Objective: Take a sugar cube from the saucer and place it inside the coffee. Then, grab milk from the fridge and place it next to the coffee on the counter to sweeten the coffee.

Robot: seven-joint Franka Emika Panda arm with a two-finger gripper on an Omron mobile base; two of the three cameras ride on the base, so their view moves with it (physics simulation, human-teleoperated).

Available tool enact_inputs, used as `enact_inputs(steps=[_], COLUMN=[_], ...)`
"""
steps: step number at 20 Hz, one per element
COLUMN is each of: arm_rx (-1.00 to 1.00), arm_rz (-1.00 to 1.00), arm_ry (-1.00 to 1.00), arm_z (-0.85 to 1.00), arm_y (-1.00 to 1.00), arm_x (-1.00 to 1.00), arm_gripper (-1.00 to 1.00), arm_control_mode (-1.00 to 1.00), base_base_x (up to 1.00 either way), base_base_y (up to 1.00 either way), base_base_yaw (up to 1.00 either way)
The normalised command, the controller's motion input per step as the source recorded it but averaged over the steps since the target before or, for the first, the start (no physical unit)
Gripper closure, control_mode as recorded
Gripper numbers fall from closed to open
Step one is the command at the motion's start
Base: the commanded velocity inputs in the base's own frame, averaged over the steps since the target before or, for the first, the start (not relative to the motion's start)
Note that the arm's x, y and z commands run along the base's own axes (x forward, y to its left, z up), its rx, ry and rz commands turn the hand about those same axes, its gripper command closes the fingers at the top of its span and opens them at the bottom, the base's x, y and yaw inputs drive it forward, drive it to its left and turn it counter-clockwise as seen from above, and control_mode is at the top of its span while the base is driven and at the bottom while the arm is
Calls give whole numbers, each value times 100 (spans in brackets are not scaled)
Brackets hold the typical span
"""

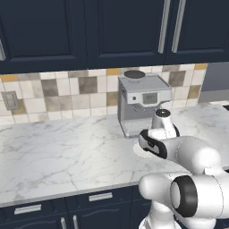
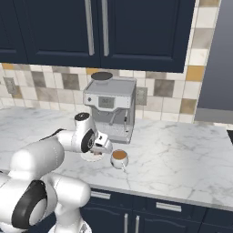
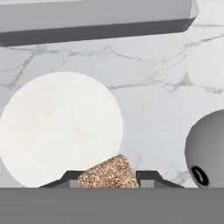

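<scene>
Holding the sugar cube pinched between the fingers, just over the saucer edge, probably so it can swing right to the coffee sitting beside it on the surface.

Fingers hide only edge of saucer; coffee cut by edge.

A steel espresso machine stands against the tiled backsplash — a wall outlet far left.
</scene>
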Motion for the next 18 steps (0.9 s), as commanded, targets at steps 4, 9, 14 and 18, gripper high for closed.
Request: enact_inputs(steps=[4,9,14,18], arm_rx=[4,5,8,2], arm_rz=[-33,-25,-13,0], arm_ry=[0,-2,0,2], arm_z=[62,60,13,-10], arm_y=[-47,-55,-70,-48], arm_x=[-6,-4,-10,4], arm_gripper=[100,100,100,100], arm_control_mode=[-100,-100,-100,-100], base_base_x=[0,0,0,0], base_base_y=[0,0,0,0], base_base_yaw=[0,0,0,0])
